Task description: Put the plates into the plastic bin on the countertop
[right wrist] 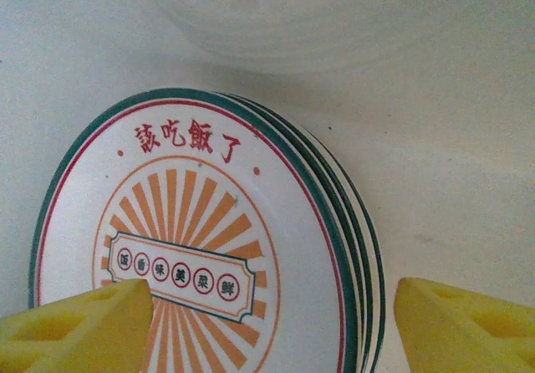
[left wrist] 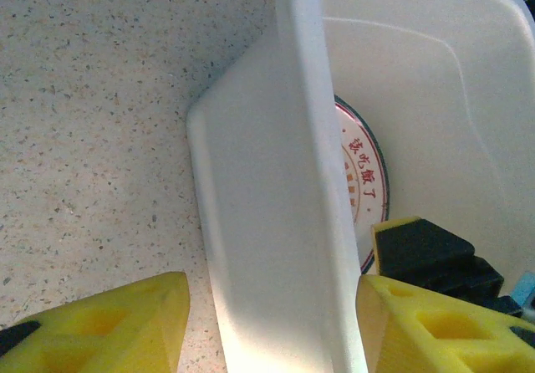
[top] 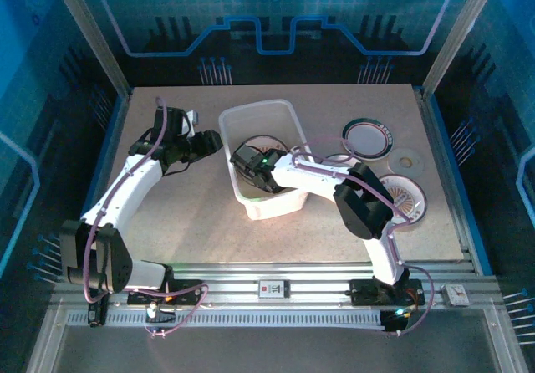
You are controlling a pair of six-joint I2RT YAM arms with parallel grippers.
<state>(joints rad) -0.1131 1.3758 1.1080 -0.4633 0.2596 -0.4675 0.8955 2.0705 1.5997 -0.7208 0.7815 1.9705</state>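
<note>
Blue light tints the enclosure walls point(top: 351, 13), while the desk point(top: 217, 227) is lit evenly from overhead, with only soft shadows under the arms point(top: 134, 181). Close up, the plastic bin point(left wrist: 267, 247) wall glares white low down, the yellow fingertips point(right wrist: 75, 327) of the right hand point(right wrist: 272, 333) look blurred, and the plates point(right wrist: 184, 222) show crisp lettering.

White links point(top: 138, 176), black joints point(top: 361, 206), purple cables point(top: 84, 264), yellow fingers point(right wrist: 75, 327).
</note>
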